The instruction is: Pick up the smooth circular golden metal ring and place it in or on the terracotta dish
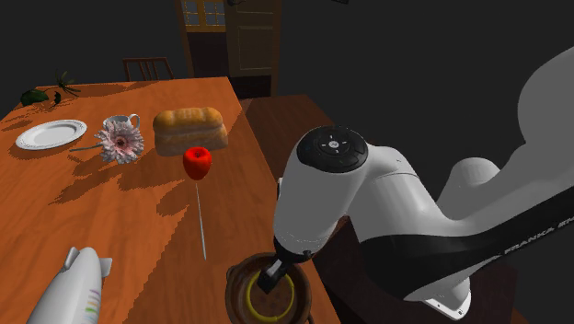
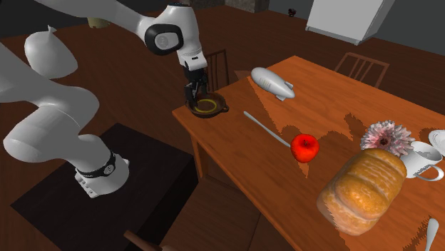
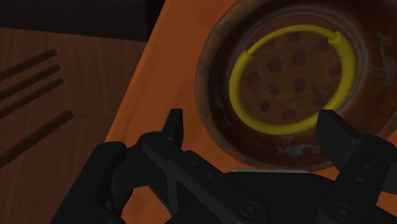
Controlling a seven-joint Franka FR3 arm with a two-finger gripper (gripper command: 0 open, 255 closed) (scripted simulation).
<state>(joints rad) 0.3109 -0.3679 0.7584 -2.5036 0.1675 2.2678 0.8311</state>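
The yellow-gold ring (image 3: 234, 89) lies flat inside the round brown dish (image 3: 207, 95), which stands at the wooden table's corner nearest the arm. My gripper (image 3: 252, 118) hangs just above the dish, open, its two black fingers apart on either side of the ring's near arc, holding nothing. In the shoulder view the gripper (image 1: 273, 276) points down into the dish (image 1: 234, 287), over the ring (image 1: 292, 296). From the second exterior view the gripper (image 2: 194, 96) stands over the dish (image 2: 222, 107) and ring (image 2: 212, 111).
Further along the table lie a thin grey rod (image 1: 200, 221), a red apple (image 1: 197, 162), a bread loaf (image 1: 189, 130), a pale flower (image 1: 120, 143), a cup (image 1: 121, 121) and a white plate (image 1: 51, 134). A white blimp-shaped thing (image 1: 69, 290) lies near the dish. The table edge runs right beside the dish.
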